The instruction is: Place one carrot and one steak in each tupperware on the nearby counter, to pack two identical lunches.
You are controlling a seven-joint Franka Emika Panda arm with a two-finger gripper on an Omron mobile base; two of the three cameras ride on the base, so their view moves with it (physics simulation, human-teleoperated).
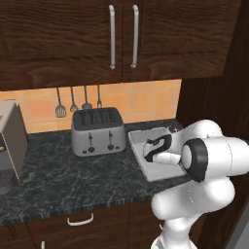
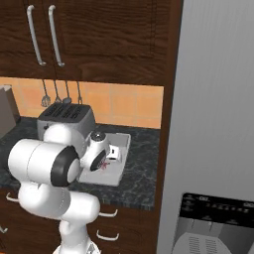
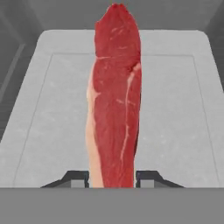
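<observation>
A red steak (image 3: 114, 105) with pale fat streaks stands on edge between my two finger tips, which press against its sides. My gripper (image 3: 113, 177) is shut on it just above the floor of a pale grey tupperware (image 3: 175, 131). From the left base view, the gripper (image 1: 148, 156) points down into this rectangular tupperware (image 1: 137, 140) on the black marbled counter (image 1: 73, 180), right of the toaster. In the right base view a bit of the steak (image 2: 104, 166) shows under the hand inside the tupperware (image 2: 120, 166). The carrot is out of view.
A silver four-slot toaster (image 1: 97, 130) stands just left of the tray. A grey appliance (image 1: 9, 141) sits at the counter's far left. Utensils (image 1: 73, 102) hang on the tiled wall. A tall grey fridge (image 2: 213, 124) bounds the right side.
</observation>
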